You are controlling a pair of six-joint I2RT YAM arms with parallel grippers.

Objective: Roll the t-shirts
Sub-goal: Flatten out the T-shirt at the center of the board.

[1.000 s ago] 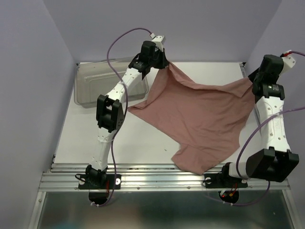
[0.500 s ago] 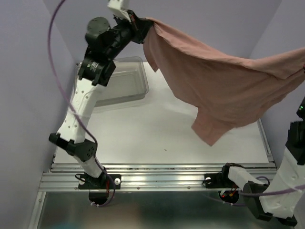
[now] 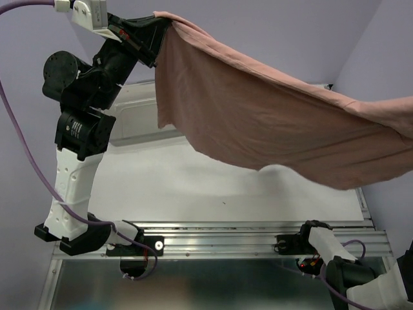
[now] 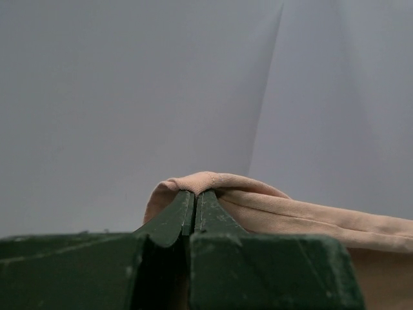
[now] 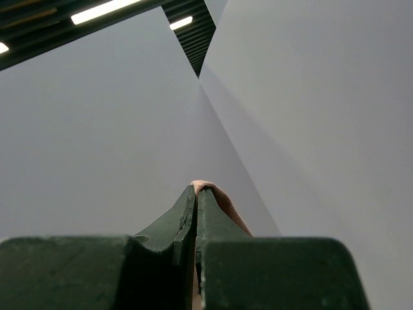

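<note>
Left gripper (image 4: 195, 197) clamped shut on t-shirt (image 3: 271, 123) edge, up high at far left; right gripper (image 5: 195, 194) pinched on another edge, outside the top view. Pink shirt hangs stretched between them above table (image 3: 193, 194), partly hiding clear bin (image 3: 139, 119)

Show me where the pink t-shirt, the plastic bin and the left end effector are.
t-shirt (image 3: 258, 123), top external view, middle of the hanging fabric.
bin (image 3: 139, 123), top external view, bare part left of the t-shirt.
left end effector (image 4: 195, 194), left wrist view, closed fingertips pinching the t-shirt edge.
</note>
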